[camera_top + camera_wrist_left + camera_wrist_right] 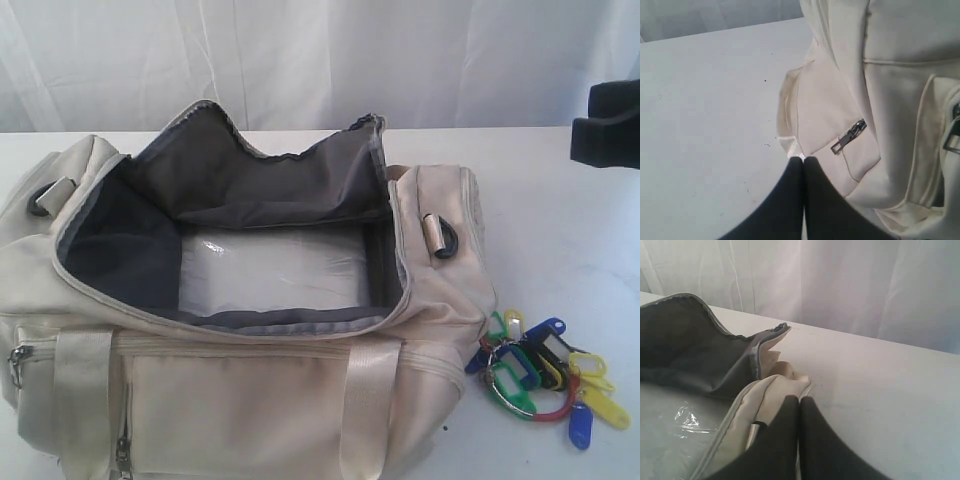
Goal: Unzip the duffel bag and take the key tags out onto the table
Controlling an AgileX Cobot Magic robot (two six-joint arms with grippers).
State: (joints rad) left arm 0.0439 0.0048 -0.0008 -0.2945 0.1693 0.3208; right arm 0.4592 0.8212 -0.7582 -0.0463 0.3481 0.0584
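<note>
left gripper [802, 160]: jaws closed on bag fabric, just beside duffel bag's end pocket [830, 125] | duffel bag [240, 390]: unzipped, top flap [270, 170] folded back, grey lining and clear plastic base [270, 270] exposed | key tags [540, 375]: on table [560, 200], just beside bag's right end | right gripper [799, 400]: jaws together, empty, near bag's right end

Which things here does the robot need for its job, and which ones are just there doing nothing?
For the job:
- bag, already unzipped and open
- key tags, lying beside the bag
- table

Just there:
- curtain behind the table
- plastic sheet on the bag's bottom
</note>
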